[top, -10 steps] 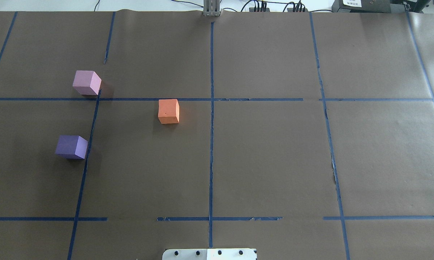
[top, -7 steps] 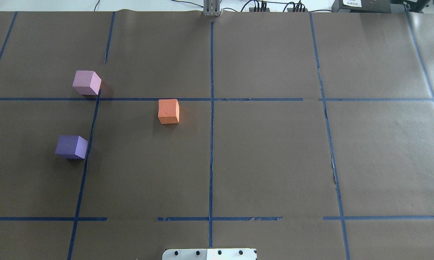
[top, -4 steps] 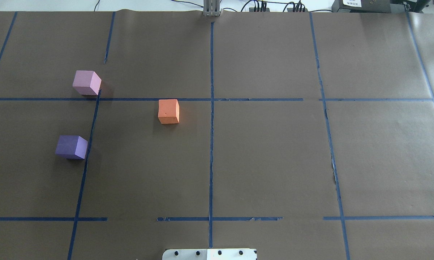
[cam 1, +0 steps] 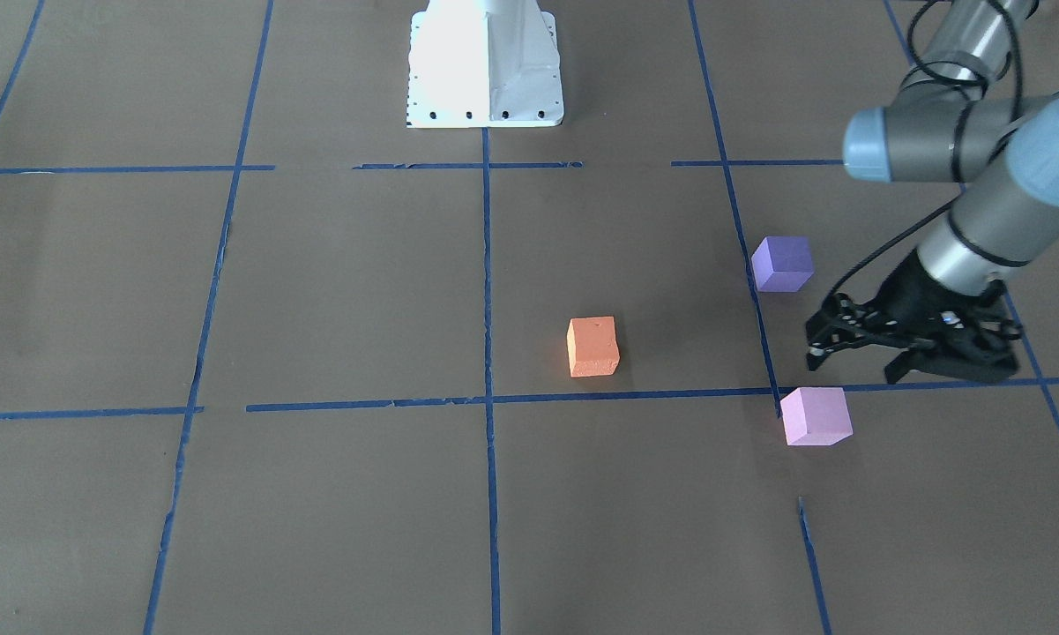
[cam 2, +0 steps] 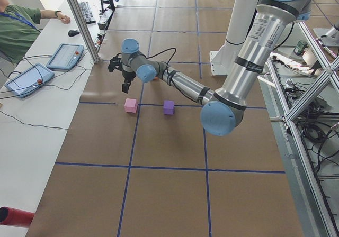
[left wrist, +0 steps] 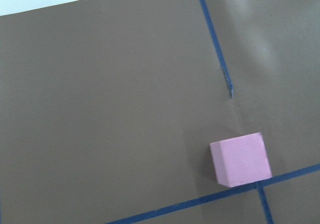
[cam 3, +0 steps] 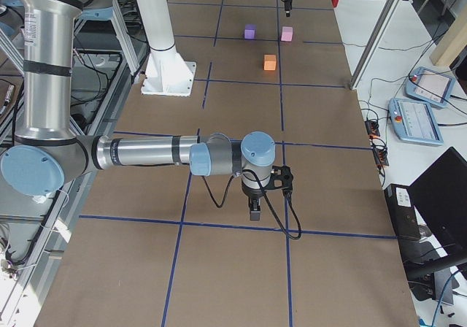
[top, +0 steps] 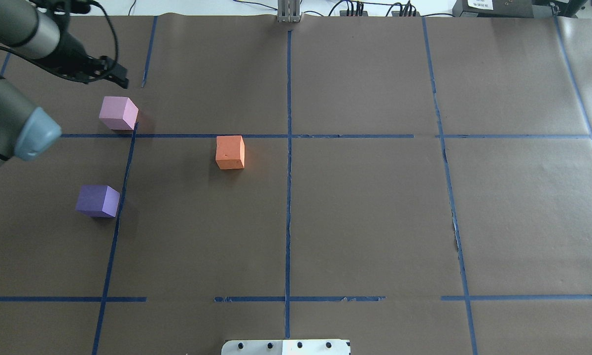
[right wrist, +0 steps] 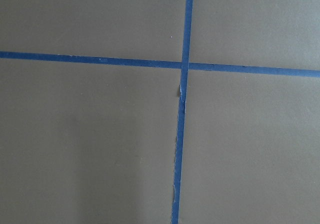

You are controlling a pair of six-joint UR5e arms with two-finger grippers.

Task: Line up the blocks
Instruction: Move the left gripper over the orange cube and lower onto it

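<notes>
Three foam blocks sit apart on the brown paper. The pale pink block (top: 119,113) is at the far left, the purple block (top: 97,200) nearer on the left, and the orange block (top: 230,152) left of centre. My left gripper (top: 118,76) hovers open and empty just beyond the pink block (cam 1: 816,415), close to it in the front view (cam 1: 855,362). The left wrist view shows the pink block (left wrist: 241,159) at lower right. My right gripper (cam 3: 254,212) hangs over bare paper far from the blocks. I cannot tell if it is open or shut.
Blue tape lines (top: 288,162) mark a grid on the paper. The robot's white base (cam 1: 485,70) stands at the near middle edge. A grey post (top: 289,12) and cables sit at the far edge. An operator (cam 2: 16,28) and tablets are beside the table's far side.
My left arm has come into the overhead view from the left, and its gripper now hovers by the pink block. The three blocks have not moved.
</notes>
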